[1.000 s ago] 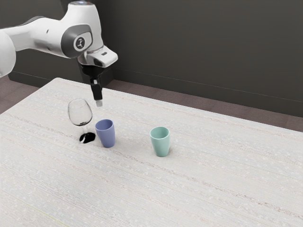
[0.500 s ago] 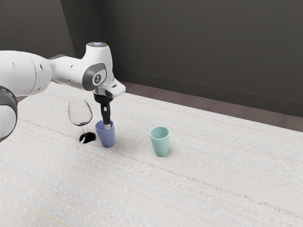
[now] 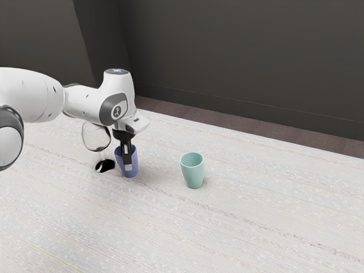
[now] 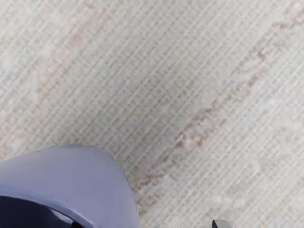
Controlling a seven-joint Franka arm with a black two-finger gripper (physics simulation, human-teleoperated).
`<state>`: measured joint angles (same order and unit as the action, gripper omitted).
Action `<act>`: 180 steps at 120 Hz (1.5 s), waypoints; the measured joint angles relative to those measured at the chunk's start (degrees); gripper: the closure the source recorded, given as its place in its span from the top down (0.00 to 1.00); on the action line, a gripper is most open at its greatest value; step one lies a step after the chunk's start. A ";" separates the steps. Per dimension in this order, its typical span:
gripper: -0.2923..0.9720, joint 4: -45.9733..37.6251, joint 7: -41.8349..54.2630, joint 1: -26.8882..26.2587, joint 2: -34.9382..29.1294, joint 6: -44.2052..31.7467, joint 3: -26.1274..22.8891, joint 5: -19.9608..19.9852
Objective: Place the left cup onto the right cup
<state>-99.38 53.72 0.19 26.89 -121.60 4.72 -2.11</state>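
The left cup [image 3: 122,166] is a lavender-blue tumbler standing upright on the table. The right cup [image 3: 192,169] is a mint-green tumbler, also upright, about a hand's width toward the exterior view's right. My gripper [image 3: 129,161] has come down onto the lavender cup's rim on the side facing the exterior camera. Its fingers straddle the wall, one outside and one dipping inside. In the wrist view the lavender cup [image 4: 71,175] is right under my hand. One fingertip [image 4: 219,223] stands clear of the cup's outer wall, so the gripper is open.
A clear wine glass [image 3: 95,138] with a dark foot stands just beside the lavender cup, on the exterior view's left, close to my arm. The pale wood-grain table [image 3: 239,227] stretches wide to the front and to the exterior view's right. A dark wall runs behind.
My hand has dropped from well above the table down to the lavender cup, and its fingers now reach around the rim. Neither cup nor the wine glass has moved.
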 joint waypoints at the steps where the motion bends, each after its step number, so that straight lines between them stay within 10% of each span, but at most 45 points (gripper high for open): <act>1: 0.42 -0.05 -0.01 0.00 -0.02 -0.04 0.00 -0.02; 48: 0.18 -0.42 -0.92 -0.09 -1.85 -0.80 0.11 -0.34; 180: 0.15 -0.61 -8.51 -20.33 -15.59 2.34 0.28 -9.26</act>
<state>-99.98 45.21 -20.14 11.30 -119.26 5.00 -11.37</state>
